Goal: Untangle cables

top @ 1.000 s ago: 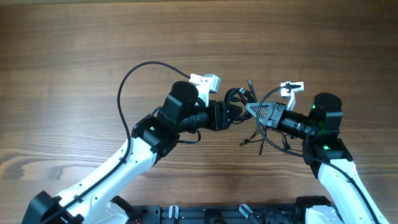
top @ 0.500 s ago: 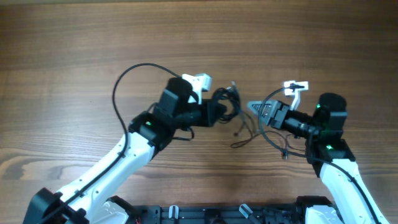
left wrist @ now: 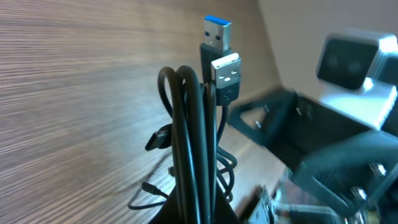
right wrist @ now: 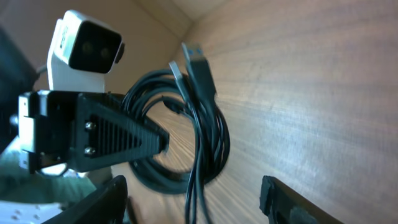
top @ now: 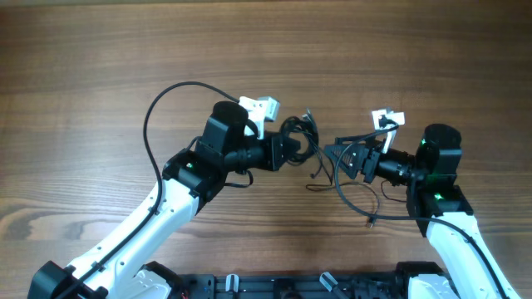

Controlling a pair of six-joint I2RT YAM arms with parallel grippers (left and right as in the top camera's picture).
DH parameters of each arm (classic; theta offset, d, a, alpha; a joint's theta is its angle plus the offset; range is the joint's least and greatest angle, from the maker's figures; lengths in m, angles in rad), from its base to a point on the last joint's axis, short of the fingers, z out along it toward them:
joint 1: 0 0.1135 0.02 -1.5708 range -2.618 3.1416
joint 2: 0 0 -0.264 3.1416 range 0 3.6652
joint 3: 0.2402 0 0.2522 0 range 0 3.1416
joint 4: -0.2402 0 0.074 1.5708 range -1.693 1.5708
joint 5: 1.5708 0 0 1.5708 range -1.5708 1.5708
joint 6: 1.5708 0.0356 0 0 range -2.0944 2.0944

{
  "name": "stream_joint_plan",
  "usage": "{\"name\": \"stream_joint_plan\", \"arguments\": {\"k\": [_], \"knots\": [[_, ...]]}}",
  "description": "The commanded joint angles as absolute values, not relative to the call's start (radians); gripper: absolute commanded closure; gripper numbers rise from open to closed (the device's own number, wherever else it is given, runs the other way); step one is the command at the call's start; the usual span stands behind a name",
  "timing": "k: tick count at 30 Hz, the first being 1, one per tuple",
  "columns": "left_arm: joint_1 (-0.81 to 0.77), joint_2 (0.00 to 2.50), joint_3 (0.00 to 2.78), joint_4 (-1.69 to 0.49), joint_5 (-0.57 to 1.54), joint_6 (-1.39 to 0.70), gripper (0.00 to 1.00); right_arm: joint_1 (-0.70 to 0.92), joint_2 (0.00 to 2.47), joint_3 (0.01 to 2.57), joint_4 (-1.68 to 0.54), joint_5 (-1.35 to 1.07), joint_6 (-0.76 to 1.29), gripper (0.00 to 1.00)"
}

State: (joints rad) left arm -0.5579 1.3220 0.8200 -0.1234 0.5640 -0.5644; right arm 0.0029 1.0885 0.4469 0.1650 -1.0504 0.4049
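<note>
Thin black cables (top: 298, 138) – looped, glossy – held above wood-grain table (top: 83, 66).

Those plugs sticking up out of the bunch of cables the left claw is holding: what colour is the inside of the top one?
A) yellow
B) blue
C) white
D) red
B: in the left wrist view, the upper USB plug, poking out above the cables pinched in the left claw, has a bright blue insert at its tip.
</note>
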Motion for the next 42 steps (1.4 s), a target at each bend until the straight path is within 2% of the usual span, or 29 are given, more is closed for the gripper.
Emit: {"name": "stream_joint_plan", "arguments": {"k": [1,2,9,13,14,17,19,24,30,33,42], "knots": [[-0.559,1.303,0.829,-0.113,0.702,-0.448,0.96,0.014,1.089,0.45,0.182,-1.053,0.314,0.36],[-0.559,1.303,0.829,-0.108,0.697,-0.448,0.96,0.014,1.089,0.45,0.17,-1.05,0.314,0.4],[-0.558,1.303,0.829,-0.014,0.654,-0.468,0.96,0.029,1.09,0.45,0.012,-1.045,0.216,0.41],[-0.558,1.303,0.829,0.031,0.654,-0.49,0.96,0.074,1.089,0.45,0.007,-1.095,0.202,0.48],[-0.558,1.303,0.829,0.031,0.654,-0.49,0.96,0.084,1.089,0.45,0.019,-1.11,0.206,0.52],[-0.558,1.303,0.829,0.03,0.653,-0.489,0.96,0.099,1.089,0.45,0.042,-1.112,0.257,0.8],[-0.558,1.303,0.829,0.028,0.653,-0.477,0.96,0.099,1.089,0.45,0.045,-1.113,0.319,0.95],[-0.558,1.303,0.829,-0.044,0.579,-0.408,0.96,0.099,1.089,0.45,0.086,-1.248,0.513,0.96],[-0.576,1.303,0.829,-0.054,0.579,-0.348,0.96,0.099,1.089,0.45,0.291,-1.325,0.72,0.96],[-0.602,1.303,0.829,-0.039,0.583,-0.344,0.96,0.099,1.089,0.45,0.37,-1.273,0.752,0.95],[-0.625,1.303,0.829,-0.01,0.627,-0.343,0.96,0.099,1.09,0.45,0.328,-0.962,0.786,0.96]]}}
